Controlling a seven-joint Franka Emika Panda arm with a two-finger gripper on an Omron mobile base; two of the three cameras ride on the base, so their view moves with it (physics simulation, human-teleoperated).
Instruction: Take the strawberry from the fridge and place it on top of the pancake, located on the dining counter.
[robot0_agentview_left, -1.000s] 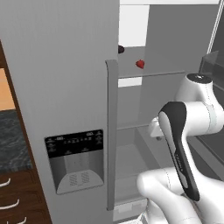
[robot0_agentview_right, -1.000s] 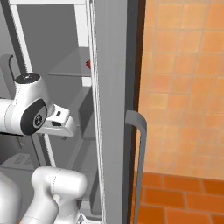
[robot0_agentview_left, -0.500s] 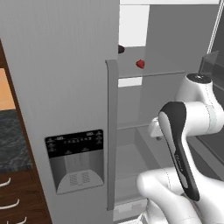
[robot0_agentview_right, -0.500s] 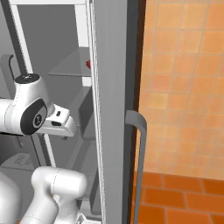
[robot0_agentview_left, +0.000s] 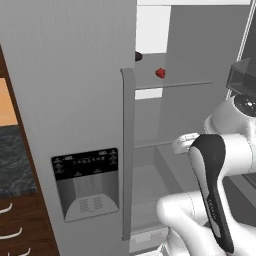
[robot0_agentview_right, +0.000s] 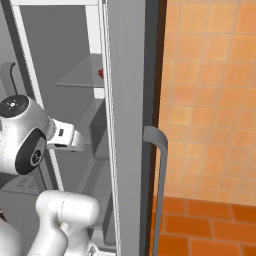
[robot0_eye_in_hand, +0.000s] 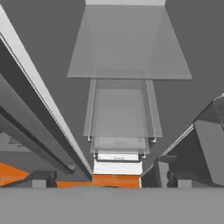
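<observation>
The fridge stands with its left, dispenser door closed and its right side open. The strawberry is a tiny red fruit on an upper glass shelf inside, and its red edge peeks past the door. My gripper hangs inside the open compartment, well below the strawberry and nearer to me. Its fingers are wide apart, and nothing shows between them in the hand view, which looks down over the lower shelves. The pancake and the dining counter are out of view.
A small dark round item sits on the same shelf, left of the strawberry. The open right door's edge and handle stand close beside the arm. Dark wood drawers under a black top lie left of the fridge; an orange tiled wall is on the right.
</observation>
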